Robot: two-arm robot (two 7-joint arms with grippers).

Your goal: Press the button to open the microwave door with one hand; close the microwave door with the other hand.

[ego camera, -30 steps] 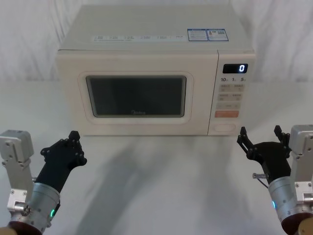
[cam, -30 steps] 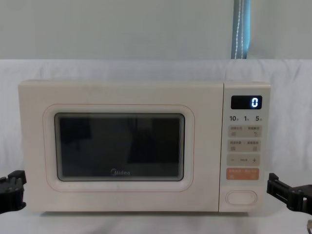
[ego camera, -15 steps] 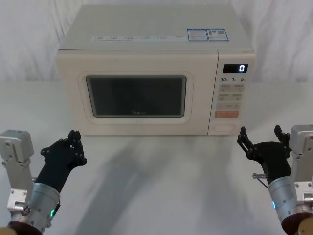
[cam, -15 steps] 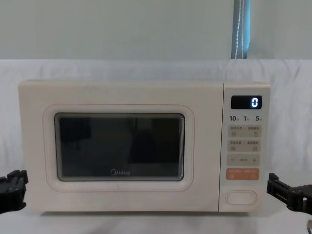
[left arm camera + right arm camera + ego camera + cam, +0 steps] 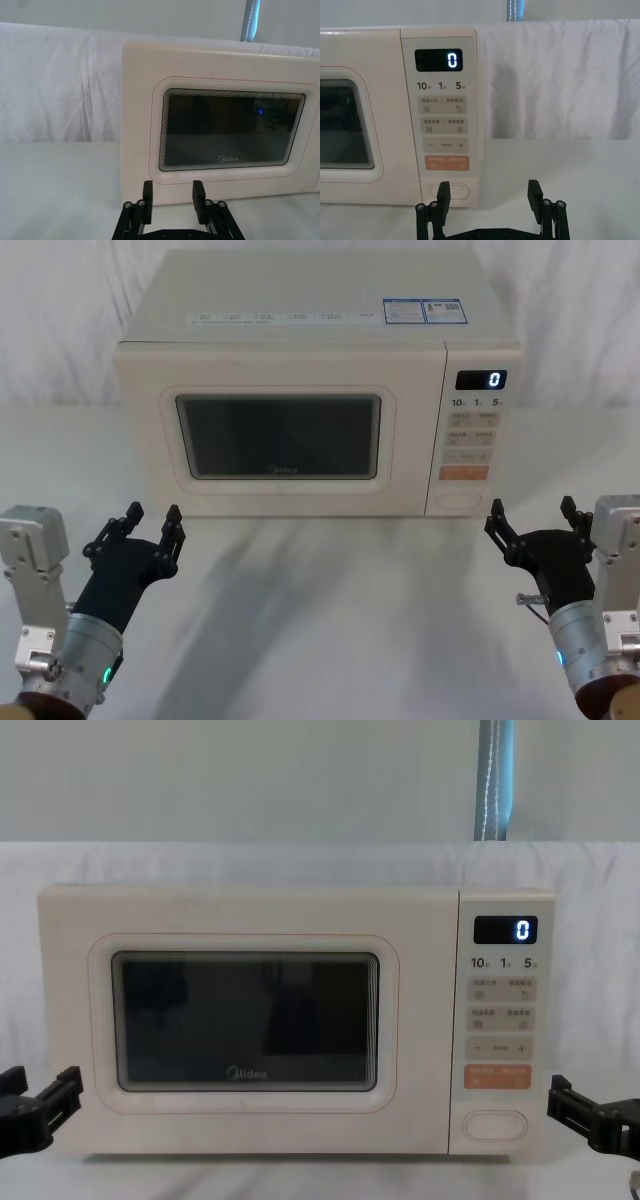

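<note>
Now sitting toward the back edge of the white desk (image 5: 330,620): a cream microwave (image 5: 300,340), front facing the robot. Shut tight, the microwave door (image 5: 280,500), with a dark window and a grey "Midea" mark low on the glass. To the right of the door, a panel of keys, and at the top a dark screen (image 5: 481,380) showing a blue 0. At the very bottom of that panel, under the orange key (image 5: 463,473), the wide cream button (image 5: 456,500), not touched by anything.

Low near the front left corner of the desk, the left gripper (image 5: 149,527), black fingers spread apart, nothing between them. Aimed at the lower left part of the door, with bare desk between. Same spread seen from the left wrist camera (image 5: 172,192).

Low near the front right corner, the right gripper (image 5: 531,515), fingers spread wider, also empty. Pointed at the bottom right corner of the microwave, near the button (image 5: 453,190) but not touching.
</note>
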